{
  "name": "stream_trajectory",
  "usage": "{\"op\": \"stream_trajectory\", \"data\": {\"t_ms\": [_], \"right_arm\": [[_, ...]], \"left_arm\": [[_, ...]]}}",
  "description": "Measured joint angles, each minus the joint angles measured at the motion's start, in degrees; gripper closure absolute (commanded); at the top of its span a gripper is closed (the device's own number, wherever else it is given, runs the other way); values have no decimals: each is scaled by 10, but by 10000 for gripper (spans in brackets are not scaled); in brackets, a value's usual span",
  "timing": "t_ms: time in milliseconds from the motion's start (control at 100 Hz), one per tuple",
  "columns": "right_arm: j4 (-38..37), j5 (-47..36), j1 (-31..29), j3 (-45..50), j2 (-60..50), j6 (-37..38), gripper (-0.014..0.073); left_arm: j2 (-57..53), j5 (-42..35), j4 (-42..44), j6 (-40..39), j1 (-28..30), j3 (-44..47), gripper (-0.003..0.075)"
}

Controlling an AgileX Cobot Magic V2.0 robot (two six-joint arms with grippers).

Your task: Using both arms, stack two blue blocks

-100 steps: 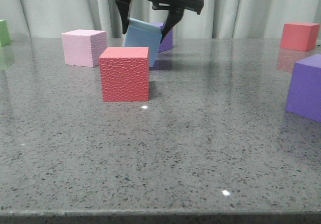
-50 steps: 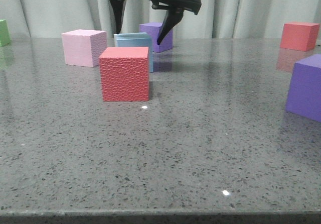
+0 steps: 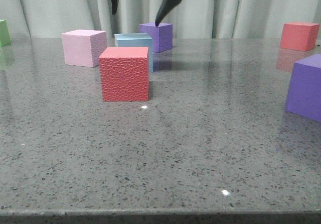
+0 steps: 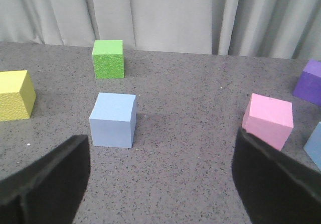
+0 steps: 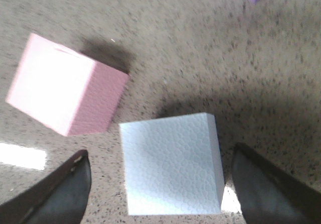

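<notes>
Behind the red cube (image 3: 125,73) on the counter (image 3: 200,148), one blue block (image 3: 134,39) sits flat, just beside the pink cube (image 3: 84,47) and in front of a purple cube (image 3: 157,36). Above it hangs the right gripper (image 3: 138,5), spread wide and empty, its dark finger tips clear of the block's top; the right wrist view shows the same block (image 5: 171,163) lying between the two fingers with open space on either side.

The second blue block (image 4: 113,119) rests well apart in the left wrist view, near a green cube (image 4: 108,59) and a yellow cube (image 4: 15,94). The left gripper (image 4: 160,184) faces it, also wide open and holding nothing.

As I judge it, the step in hand is fetching that second block. Doing it well means lining the left fingers square to two opposite faces, closing low enough for a firm grip, lifting straight up, and then lowering it level onto the waiting block so the edges match. The pink cube crowds the landing spot, so approach from above, not from the side.
</notes>
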Motion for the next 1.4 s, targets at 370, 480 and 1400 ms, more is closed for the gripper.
{"op": "stream_trajectory", "data": {"t_ms": [370, 480, 1400], "right_arm": [[-19, 45, 0, -21, -48, -68, 193], [-19, 46, 0, -21, -60, -82, 193], [31, 46, 0, -22, -139, -153, 193]], "left_arm": [[17, 31, -15, -7, 2, -32, 165], [50, 67, -15, -16, 19, -73, 165], [469, 351, 2, 31, 80, -487, 162]]}}
